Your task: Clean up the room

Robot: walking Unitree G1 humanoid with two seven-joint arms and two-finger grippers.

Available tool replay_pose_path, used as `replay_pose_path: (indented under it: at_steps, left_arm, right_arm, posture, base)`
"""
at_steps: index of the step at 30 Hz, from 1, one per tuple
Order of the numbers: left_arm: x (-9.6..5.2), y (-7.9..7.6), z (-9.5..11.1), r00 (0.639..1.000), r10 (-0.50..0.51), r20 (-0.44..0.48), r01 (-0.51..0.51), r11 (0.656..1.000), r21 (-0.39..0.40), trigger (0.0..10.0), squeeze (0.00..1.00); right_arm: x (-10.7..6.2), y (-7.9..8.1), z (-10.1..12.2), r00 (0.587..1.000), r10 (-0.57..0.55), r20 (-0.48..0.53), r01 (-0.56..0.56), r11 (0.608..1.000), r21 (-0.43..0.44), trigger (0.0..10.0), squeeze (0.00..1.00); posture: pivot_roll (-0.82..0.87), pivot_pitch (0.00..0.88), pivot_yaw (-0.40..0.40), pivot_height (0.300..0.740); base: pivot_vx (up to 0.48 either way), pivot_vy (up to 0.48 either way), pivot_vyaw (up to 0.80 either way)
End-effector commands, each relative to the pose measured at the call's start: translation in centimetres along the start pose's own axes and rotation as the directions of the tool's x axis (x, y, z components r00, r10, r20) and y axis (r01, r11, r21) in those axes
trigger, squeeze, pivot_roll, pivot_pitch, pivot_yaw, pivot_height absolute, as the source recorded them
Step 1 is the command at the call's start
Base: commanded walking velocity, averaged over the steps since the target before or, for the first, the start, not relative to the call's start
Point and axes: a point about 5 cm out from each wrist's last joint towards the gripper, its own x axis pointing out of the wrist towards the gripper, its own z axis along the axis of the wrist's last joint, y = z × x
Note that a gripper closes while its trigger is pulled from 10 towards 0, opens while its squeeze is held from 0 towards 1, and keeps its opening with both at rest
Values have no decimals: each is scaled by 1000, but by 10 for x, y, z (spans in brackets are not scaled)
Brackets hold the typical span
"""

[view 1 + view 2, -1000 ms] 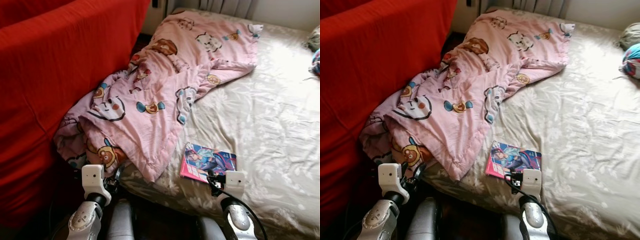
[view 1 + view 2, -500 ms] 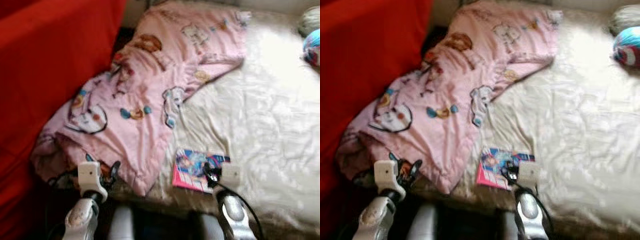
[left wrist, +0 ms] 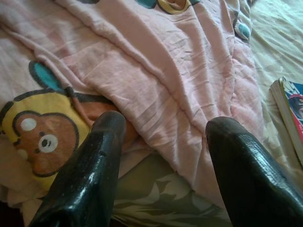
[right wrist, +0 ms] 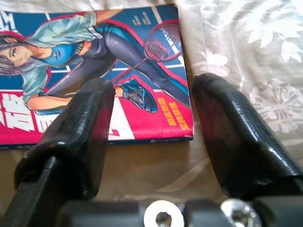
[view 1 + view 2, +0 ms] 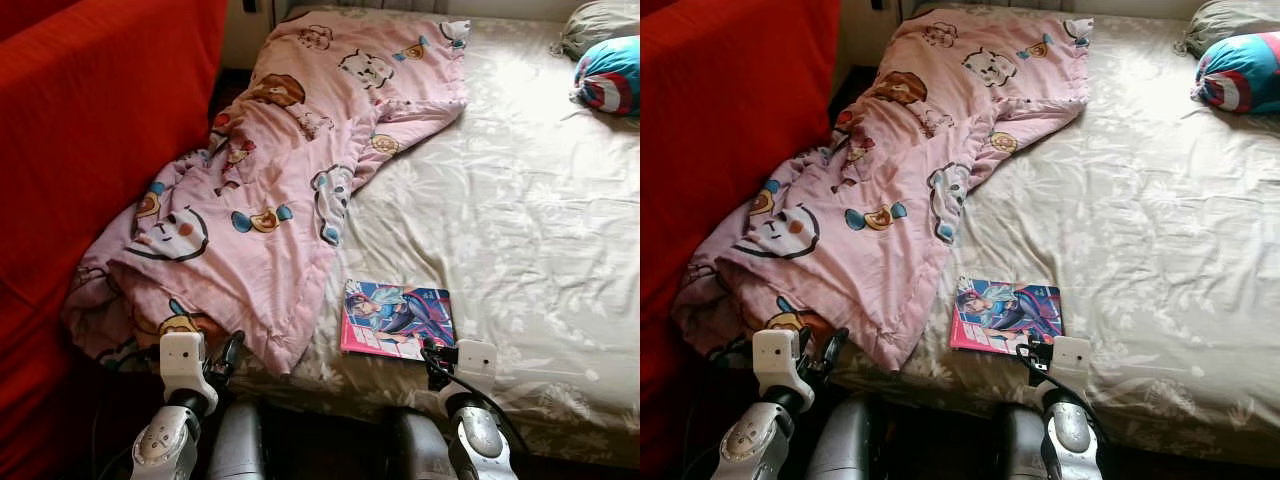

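A pink cartoon-print blanket [image 5: 280,180] lies crumpled along the left side of the bed and hangs over its near edge. A comic book [image 5: 397,320] with a blue and pink cover lies flat on the beige floral sheet [image 5: 520,230], close to the near edge. My left gripper [image 3: 163,142] is open, its fingers [image 3: 90,175] low at the blanket's hanging hem. My right gripper [image 4: 151,104] is also open and hovers just short of the comic book's [image 4: 109,71] near corner, touching nothing.
A large red-covered sofa [image 5: 90,120] stands tight against the bed on the left. A blue, red and white cushion [image 5: 607,75] and a grey pillow [image 5: 595,18] sit at the bed's far right. The right half of the sheet is bare.
The whole picture has shifted after a blurred moment, so the camera moved; more of the far right with the cushions shows. Both grippers stay open at the bed's near edge.
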Motion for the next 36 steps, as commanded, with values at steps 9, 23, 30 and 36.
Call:
replay_pose_path:
  at_steps: [9,23,30,36]
  left_arm:
    - [-20,14,-5,998,-5,-55,7,999,51,10000,0]
    - [-26,23,1,997,-29,-74,38,992,119,10000,0]
    - [-38,28,-1,994,-42,-101,56,988,141,10000,0]
    - [-45,29,-2,990,-59,-127,80,983,166,10000,0]
  right_arm:
    - [-3,-16,-14,994,-56,-89,72,978,197,10000,0]
    - [6,-21,-1,998,-50,-48,60,972,228,10000,0]
    - [5,-26,-2,996,-72,-48,81,966,247,10000,0]
    - [6,-36,3,993,-112,-25,115,958,262,10000,0]
  posture:
    - [121,251,42,605]
    - [153,277,81,605]
    - [168,295,105,605]
    - [181,306,118,605]
  base:
    - [0,0,0]
    - [0,0,0]
    - [0,0,0]
    - [0,0,0]
